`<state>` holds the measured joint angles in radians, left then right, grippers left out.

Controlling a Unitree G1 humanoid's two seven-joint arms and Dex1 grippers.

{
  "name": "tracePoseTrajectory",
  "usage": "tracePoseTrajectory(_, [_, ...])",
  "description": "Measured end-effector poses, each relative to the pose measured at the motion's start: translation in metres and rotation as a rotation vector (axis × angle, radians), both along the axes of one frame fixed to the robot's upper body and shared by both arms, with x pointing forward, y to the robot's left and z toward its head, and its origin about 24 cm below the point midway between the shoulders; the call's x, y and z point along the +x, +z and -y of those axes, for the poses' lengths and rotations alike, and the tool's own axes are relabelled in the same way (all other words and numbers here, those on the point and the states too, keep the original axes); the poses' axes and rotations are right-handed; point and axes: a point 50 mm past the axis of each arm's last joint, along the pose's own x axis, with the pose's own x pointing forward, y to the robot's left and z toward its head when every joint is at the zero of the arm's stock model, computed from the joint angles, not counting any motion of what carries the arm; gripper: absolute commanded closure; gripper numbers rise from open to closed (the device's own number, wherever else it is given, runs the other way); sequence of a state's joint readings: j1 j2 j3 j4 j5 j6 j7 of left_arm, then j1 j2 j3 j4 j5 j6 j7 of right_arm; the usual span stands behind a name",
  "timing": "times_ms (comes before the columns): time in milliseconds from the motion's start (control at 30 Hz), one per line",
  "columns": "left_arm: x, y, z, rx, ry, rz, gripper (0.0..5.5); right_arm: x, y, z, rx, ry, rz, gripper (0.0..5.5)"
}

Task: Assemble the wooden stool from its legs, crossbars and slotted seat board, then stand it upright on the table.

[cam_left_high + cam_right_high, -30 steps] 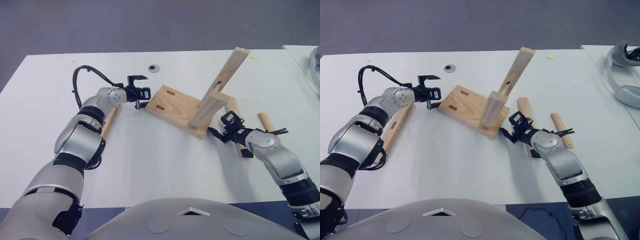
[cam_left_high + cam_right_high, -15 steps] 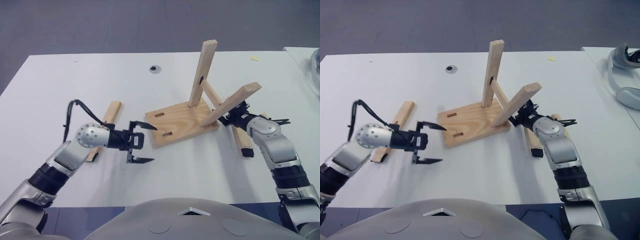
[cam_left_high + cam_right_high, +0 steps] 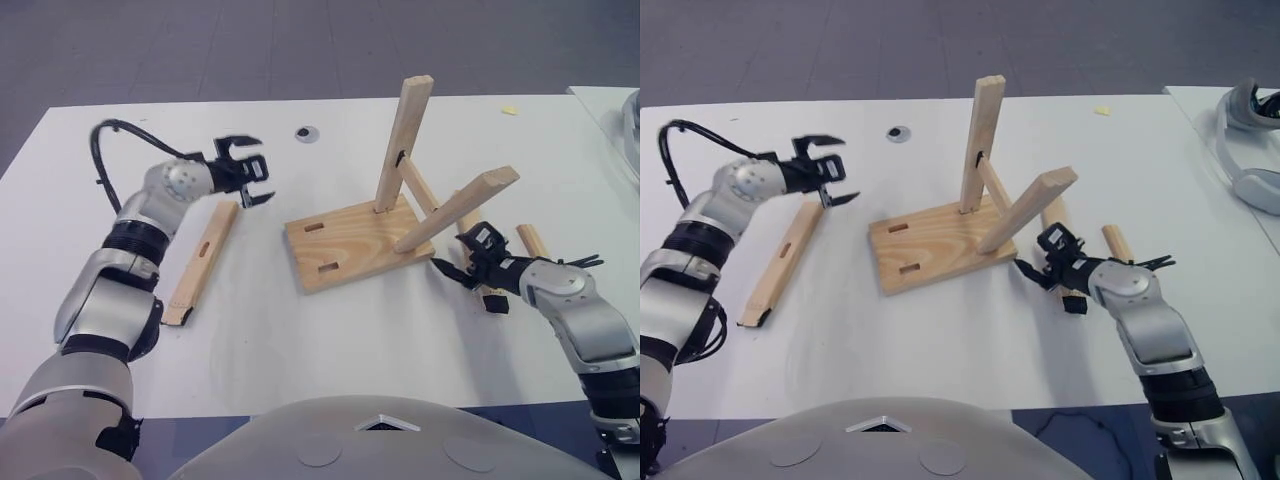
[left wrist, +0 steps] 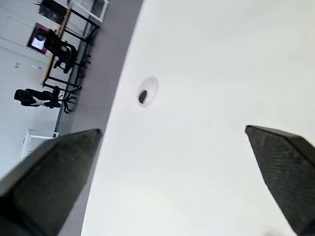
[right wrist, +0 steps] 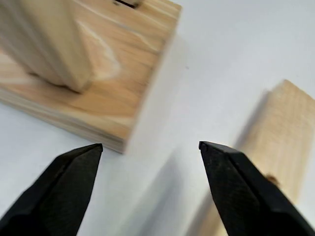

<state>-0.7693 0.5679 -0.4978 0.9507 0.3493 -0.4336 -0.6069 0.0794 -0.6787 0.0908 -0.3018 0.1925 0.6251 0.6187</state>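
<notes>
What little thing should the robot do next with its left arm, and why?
Probably bring the open left pincer to the seat board and push the board round so its empty slots face the robot. The seat board holds two legs, one upright, one leaning, but its two slots nearer the loose leg are empty, so turning them towards the robot likely readies them for the next leg.

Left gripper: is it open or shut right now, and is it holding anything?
Open and empty. The left gripper has its two fingers spread wide, and the left wrist view shows bare white table between them.
</notes>
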Motion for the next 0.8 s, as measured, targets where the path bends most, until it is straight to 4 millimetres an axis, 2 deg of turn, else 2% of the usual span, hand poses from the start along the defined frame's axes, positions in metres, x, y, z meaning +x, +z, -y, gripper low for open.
tracePoseTrajectory(33, [-0.003, -0.012, 0.01, -0.002, -0.042, -0.008, 0.1, -0.004, -0.006, -0.008, 0.025, 0.004, -0.016, 1.8])
tracePoseTrajectory(133, [-0.007, -0.02, 0.035, -0.056, -0.151, -0.001, 0.1, -0.004, -0.006, -0.013, 0.038, -0.02, -0.011, 1.8])
tracePoseTrajectory(267, [-0.021, -0.029, 0.043, -0.156, -0.228, -0.023, 0.1, 0.002, -0.008, -0.007, 0.0, -0.065, 0.007, 1.8])
tracePoseTrajectory(333, [-0.031, -0.03, 0.042, -0.201, -0.279, -0.054, 0.1, 0.014, -0.014, -0.003, -0.031, -0.088, 0.024, 1.8])
tracePoseTrajectory(433, [-0.063, -0.034, 0.047, -0.289, -0.424, -0.157, 0.1, 0.047, -0.017, 0.001, -0.066, -0.136, 0.104, 1.8])
tracePoseTrajectory(500, [-0.082, -0.032, 0.049, -0.309, -0.47, -0.225, 0.1, 0.059, -0.019, -0.002, -0.064, -0.145, 0.132, 1.8])
tracePoseTrajectory(600, [-0.105, -0.032, 0.054, -0.345, -0.459, -0.307, 0.1, 0.063, -0.023, -0.007, -0.043, -0.15, 0.153, 1.8])
tracePoseTrajectory(800, [-0.113, -0.036, 0.065, -0.414, -0.381, -0.353, 0.1, 0.064, -0.026, -0.014, -0.004, -0.149, 0.158, 1.8])
